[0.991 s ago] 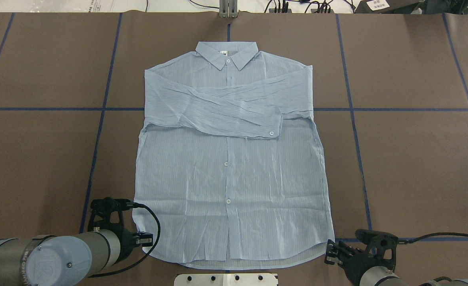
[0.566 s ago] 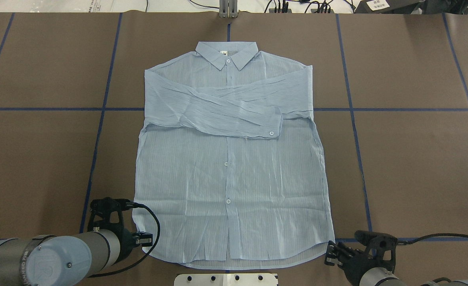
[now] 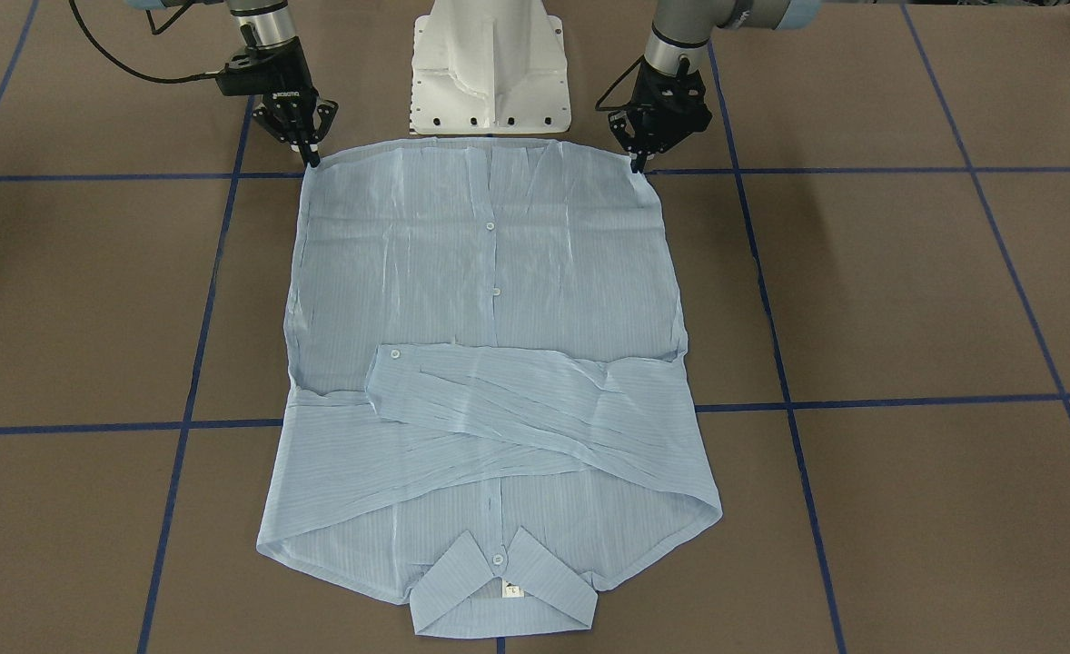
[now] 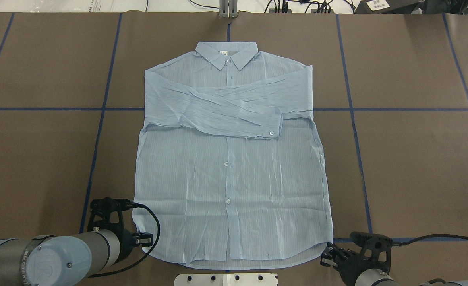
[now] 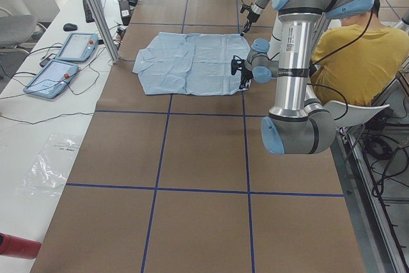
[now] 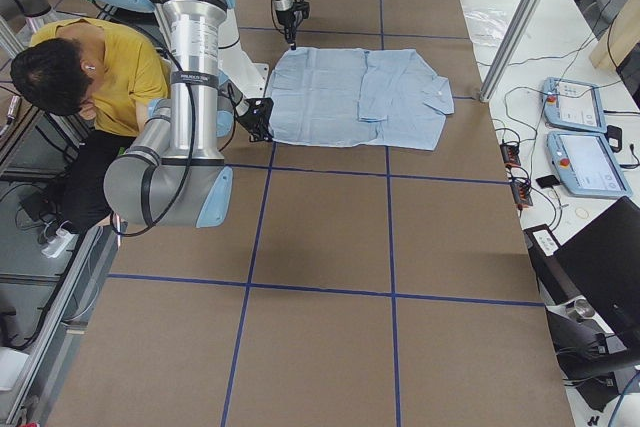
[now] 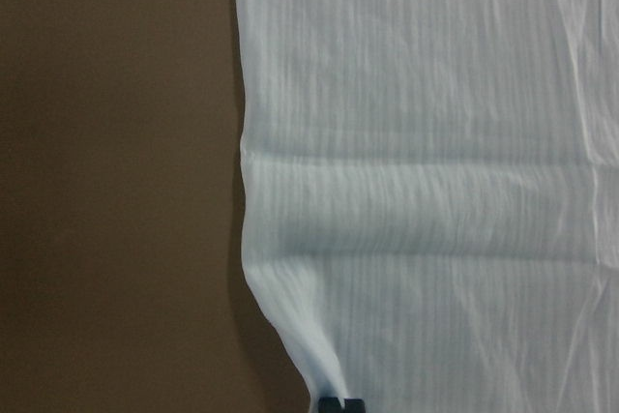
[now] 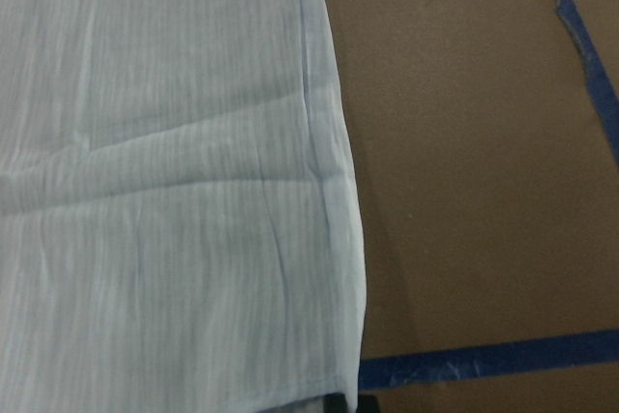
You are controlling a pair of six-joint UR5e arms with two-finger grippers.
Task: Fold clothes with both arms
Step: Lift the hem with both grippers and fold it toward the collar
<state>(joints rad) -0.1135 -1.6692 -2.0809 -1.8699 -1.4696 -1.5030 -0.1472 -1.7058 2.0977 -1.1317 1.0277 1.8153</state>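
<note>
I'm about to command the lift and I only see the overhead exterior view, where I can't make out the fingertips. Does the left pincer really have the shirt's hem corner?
Observer: In the left wrist view the shirt hem is drawn into a peak that runs into the left pincer, so it looks pinched.
Operator: And the right one?
Observer: The front-facing view shows the right pincer with its tips down on the other hem corner; whether it grips, I cannot tell.
Operator: Anyone near the table?
Observer: Yes, both side views show a person in a yellow top close behind the robot.
</note>
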